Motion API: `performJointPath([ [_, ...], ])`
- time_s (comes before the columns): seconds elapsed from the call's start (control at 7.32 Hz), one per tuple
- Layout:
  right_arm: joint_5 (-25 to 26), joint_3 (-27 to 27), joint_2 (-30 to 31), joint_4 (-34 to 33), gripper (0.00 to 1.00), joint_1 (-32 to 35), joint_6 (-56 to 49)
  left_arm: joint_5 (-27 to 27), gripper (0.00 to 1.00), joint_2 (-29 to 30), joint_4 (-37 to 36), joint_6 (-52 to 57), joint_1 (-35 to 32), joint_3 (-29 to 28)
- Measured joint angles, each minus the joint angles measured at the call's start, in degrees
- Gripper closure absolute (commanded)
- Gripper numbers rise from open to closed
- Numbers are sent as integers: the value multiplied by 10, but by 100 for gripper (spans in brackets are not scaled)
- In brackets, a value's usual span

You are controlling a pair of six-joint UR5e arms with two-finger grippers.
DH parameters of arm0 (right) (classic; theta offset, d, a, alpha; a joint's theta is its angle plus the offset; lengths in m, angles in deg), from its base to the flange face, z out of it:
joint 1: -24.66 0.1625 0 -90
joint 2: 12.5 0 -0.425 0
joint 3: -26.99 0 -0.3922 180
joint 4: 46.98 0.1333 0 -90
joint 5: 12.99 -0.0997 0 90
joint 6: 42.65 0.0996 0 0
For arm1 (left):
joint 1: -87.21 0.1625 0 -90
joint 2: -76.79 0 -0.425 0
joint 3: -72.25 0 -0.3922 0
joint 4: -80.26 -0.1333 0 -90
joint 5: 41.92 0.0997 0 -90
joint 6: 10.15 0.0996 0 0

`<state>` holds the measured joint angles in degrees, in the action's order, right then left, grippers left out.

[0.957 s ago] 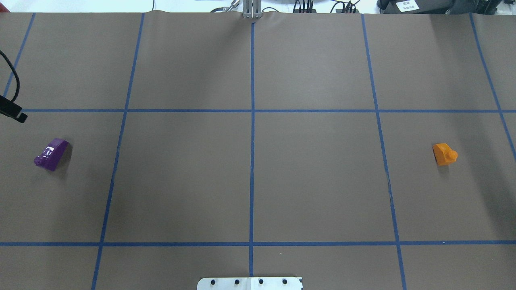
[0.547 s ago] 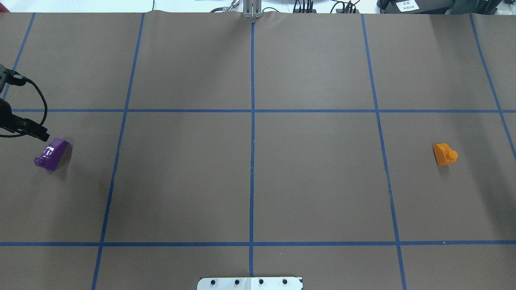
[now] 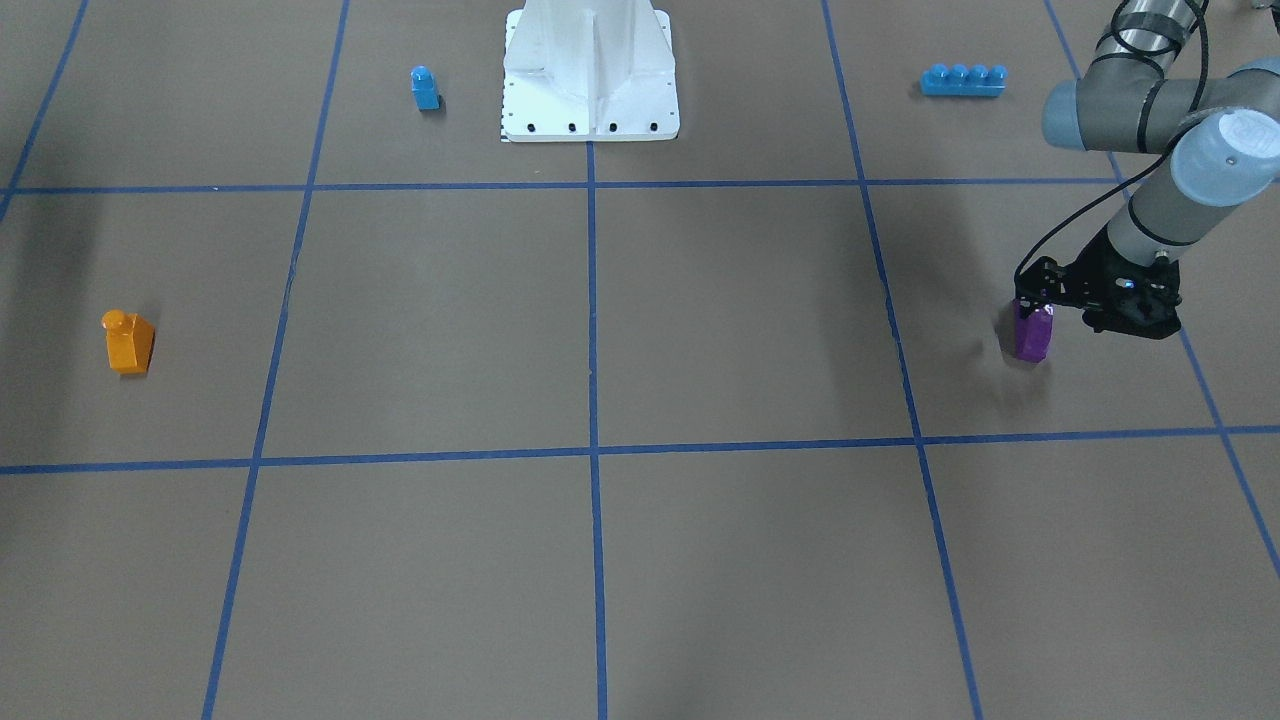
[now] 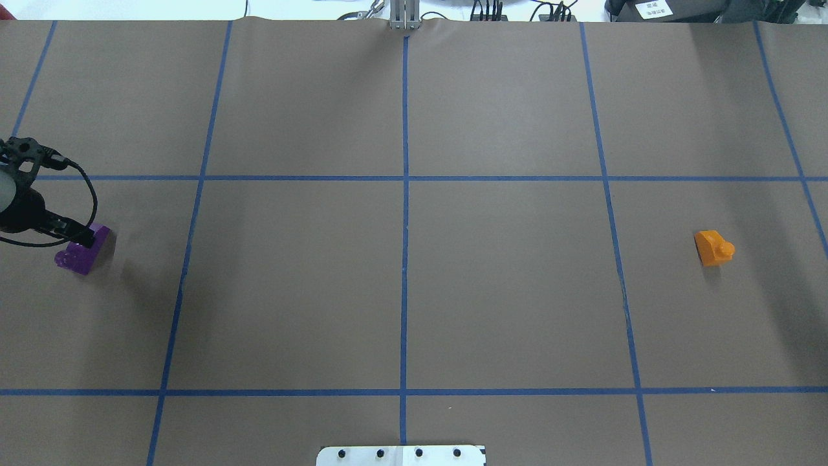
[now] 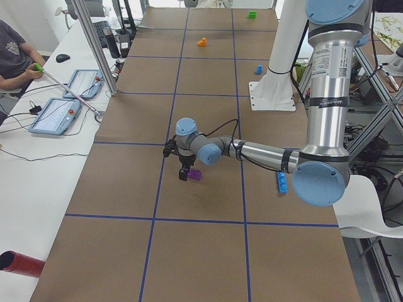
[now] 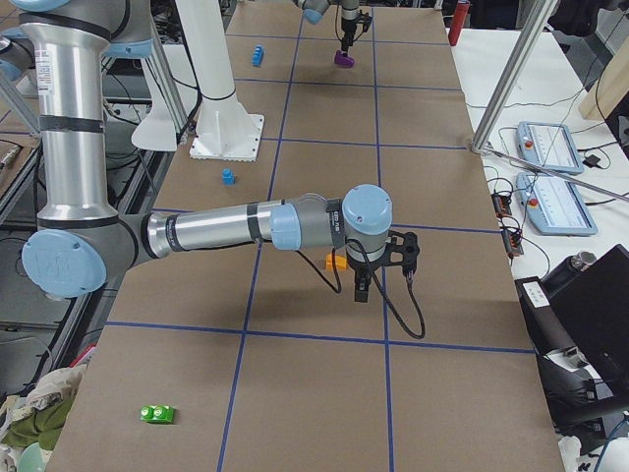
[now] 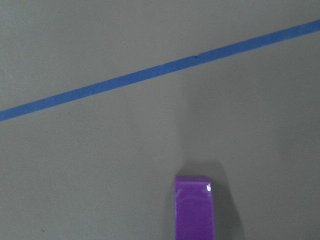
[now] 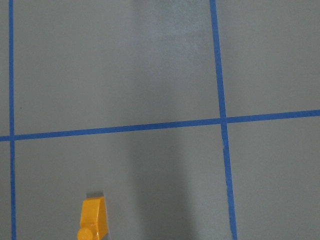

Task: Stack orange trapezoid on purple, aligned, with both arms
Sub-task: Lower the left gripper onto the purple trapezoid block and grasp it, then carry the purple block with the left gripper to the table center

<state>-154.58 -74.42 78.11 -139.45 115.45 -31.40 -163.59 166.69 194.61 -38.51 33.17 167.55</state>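
Note:
The purple block lies on the table's left side; it also shows in the front view and at the bottom of the left wrist view. My left gripper stands right over its top, open, with one jaw over the block and the other off beside it. The orange trapezoid lies alone on the right side, stud toward the right edge, and shows in the right wrist view. My right gripper hangs just beside it in the exterior right view only; it is open.
A small blue single-stud block and a long blue four-stud brick lie near the white robot base. A green block lies at the table's right end. Blue tape lines grid the brown table cover.
My left gripper has moved in from the left edge, right and toward the robot, onto the purple block. Both blocks have stayed in place.

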Motion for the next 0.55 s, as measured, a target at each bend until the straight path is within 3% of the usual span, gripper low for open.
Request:
performJointPath([
  [0.14, 0, 0, 0, 0, 0, 0, 0, -1, 2, 0, 2, -1, 7, -2],
  [0.27, 0, -1, 0, -1, 0, 0, 0, -2, 17, 0, 3, -1, 13, -4],
  [0.55, -1, -1, 0, 0, 0, 0, 0, -11, 93, -1, 0, 0, 21, -6],
])
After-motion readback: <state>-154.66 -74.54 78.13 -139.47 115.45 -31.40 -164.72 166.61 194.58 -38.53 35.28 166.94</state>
